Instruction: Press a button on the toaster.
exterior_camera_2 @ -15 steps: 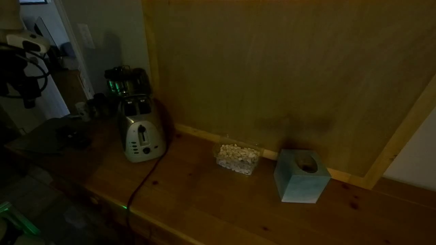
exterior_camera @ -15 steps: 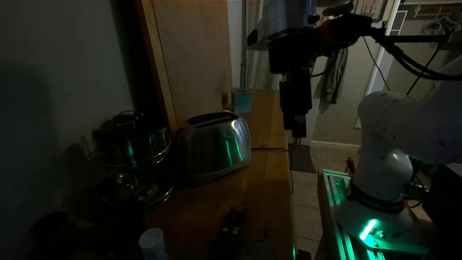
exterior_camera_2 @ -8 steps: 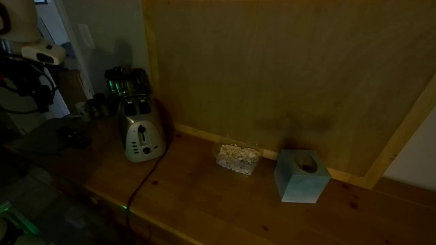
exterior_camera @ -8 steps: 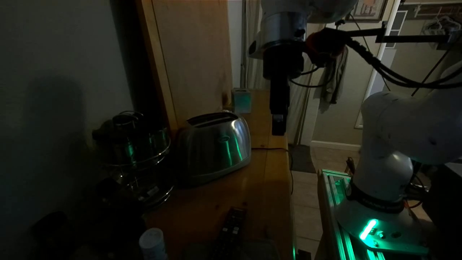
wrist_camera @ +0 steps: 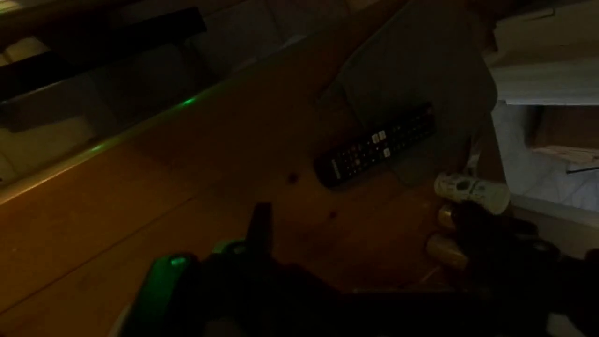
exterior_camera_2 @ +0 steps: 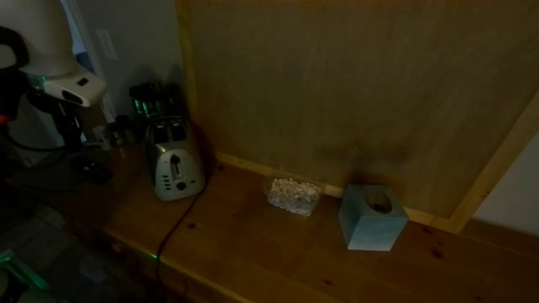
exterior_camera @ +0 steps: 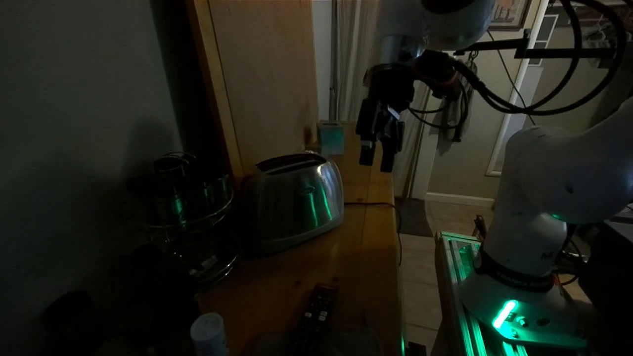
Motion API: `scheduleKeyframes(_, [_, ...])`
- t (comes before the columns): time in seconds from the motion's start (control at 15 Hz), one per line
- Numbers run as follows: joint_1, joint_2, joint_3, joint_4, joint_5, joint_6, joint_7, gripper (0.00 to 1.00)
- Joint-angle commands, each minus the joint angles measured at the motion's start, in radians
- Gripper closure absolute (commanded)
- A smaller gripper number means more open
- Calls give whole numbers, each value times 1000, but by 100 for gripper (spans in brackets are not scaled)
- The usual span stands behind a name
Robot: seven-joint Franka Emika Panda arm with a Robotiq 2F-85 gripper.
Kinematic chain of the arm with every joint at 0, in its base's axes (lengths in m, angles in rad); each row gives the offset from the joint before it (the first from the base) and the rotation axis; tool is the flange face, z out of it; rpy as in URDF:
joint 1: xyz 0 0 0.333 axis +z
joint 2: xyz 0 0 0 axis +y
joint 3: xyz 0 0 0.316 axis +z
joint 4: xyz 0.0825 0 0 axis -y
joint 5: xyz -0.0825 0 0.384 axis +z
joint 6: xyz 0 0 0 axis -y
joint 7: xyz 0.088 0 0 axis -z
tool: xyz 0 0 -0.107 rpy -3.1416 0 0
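The shiny domed steel toaster [exterior_camera: 296, 202] stands on the wooden counter. In an exterior view its light end panel faces the camera [exterior_camera_2: 177, 172], with a lever [exterior_camera_2: 176, 162], small buttons [exterior_camera_2: 166, 182] and a round knob [exterior_camera_2: 181, 186]. My gripper [exterior_camera: 377, 162] points down in the air above the counter's front edge, apart from the toaster. Its two dark fingers are spread with nothing between them. In an exterior view the gripper [exterior_camera_2: 72, 143] is left of the toaster, and its fingers blur into the dark. In the wrist view I cannot make out the toaster.
A dark shiny round rack of jars [exterior_camera: 183, 202] stands beside the toaster. A remote [wrist_camera: 374, 145] and a white canister [wrist_camera: 472, 192] lie or stand nearer. A power cord [exterior_camera_2: 181, 223] crosses the counter. A tub of pale pieces [exterior_camera_2: 293, 195] and a tissue box [exterior_camera_2: 372, 219] stand beyond.
The arm has moved inward over the counter, to the right in an exterior view. The gripper has turned, so both fingers now show apart. The toaster has not moved.
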Motion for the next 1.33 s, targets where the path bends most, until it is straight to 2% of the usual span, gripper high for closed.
scheduleKeyframes(0.0, [-5, 1, 4, 2, 2, -3, -4, 0])
scheduleKeyframes(0.27, [4, 3, 15, 2, 1, -3, -3, 0])
scheduleKeyframes(0.47, [-67, 51, -55, 1, 20, -3, 50, 0])
scheduleKeyframes(0.73, [-157, 101, -114, 0, 25, 0, 108, 0])
scheduleKeyframes(1.27, [-289, 250, -169, 0, 72, 58, 260, 0])
